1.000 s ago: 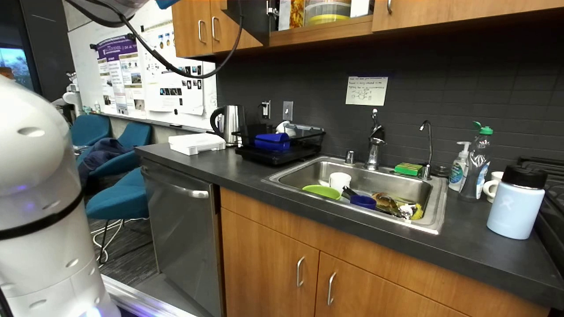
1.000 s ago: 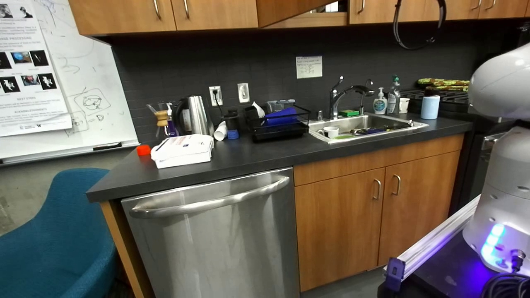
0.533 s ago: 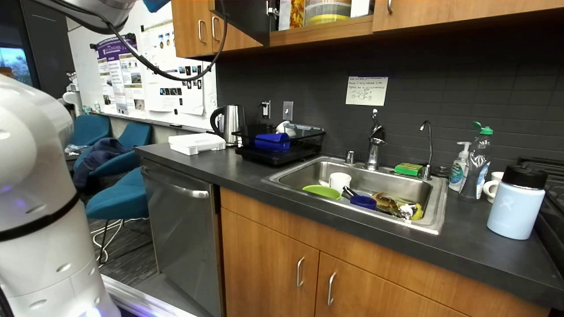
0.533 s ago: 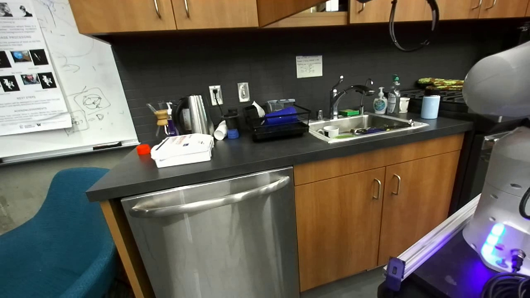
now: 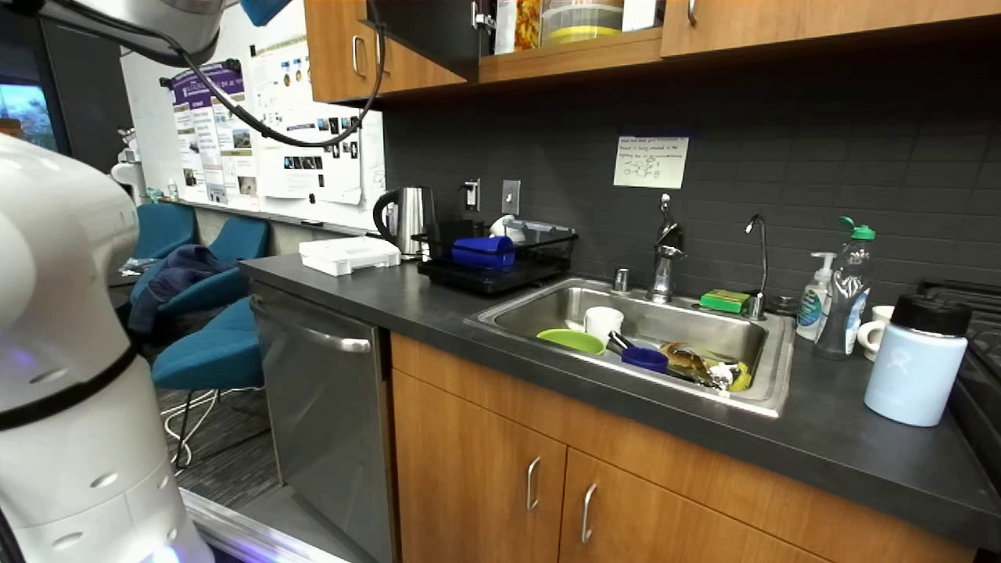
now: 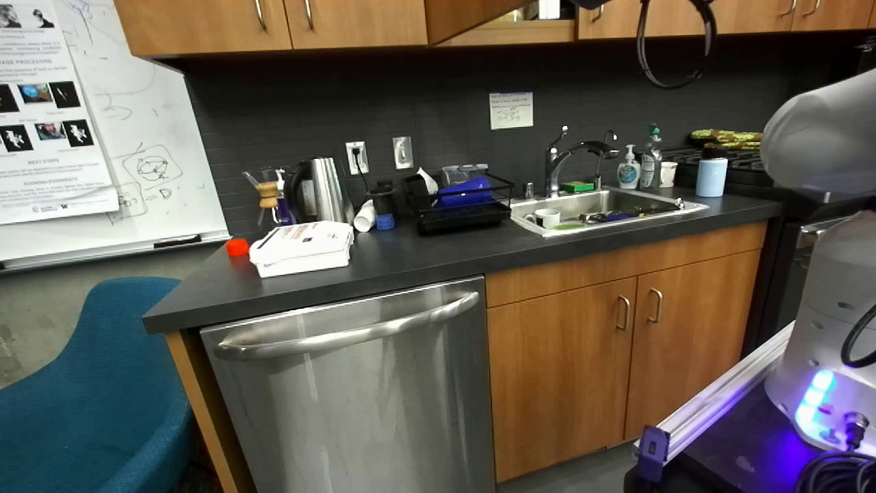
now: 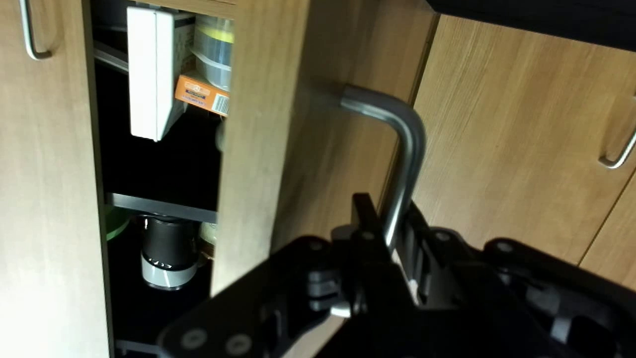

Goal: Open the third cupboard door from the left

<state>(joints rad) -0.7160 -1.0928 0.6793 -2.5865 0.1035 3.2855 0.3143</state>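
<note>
Whiteboard (image 6: 178, 218) and blue chair (image 6: 89, 383) mark the far left in an exterior view. Next along, the dark tabletop (image 6: 410, 257) carries a red lid (image 6: 237, 247), a white box (image 6: 301, 250), a steel kettle (image 6: 332, 192) and a black drying rack (image 6: 465, 220), above a steel dishwasher (image 6: 363, 397). Overhead, right of two closed doors (image 6: 198, 27), the third cupboard door (image 6: 465, 15) stands swung outward, hinged on its left; I can see its dark inner face (image 5: 438, 35) in an exterior view. The tool (image 7: 390, 216), observed in the wrist view, pinches this door's silver bar handle (image 7: 415, 139), the bar running between its jaws. Beyond the door I note a white carton (image 7: 144, 74), an orange box (image 7: 201, 93), clear containers (image 7: 214, 54) and a black jar (image 7: 169, 243) with a pale band. Further right, at tabletop level, a sink (image 6: 582, 203) holds a white mug (image 6: 547, 218) and other ware (image 6: 606, 216) I cannot identify; a faucet (image 6: 553, 174) rises behind it. Past these stand a soap bottle (image 6: 629, 171) and a pale-blue bottle (image 6: 712, 177). The white robot arm (image 6: 828, 294) occupies the far right, a blue light (image 6: 814, 397) glowing low on it.
</note>
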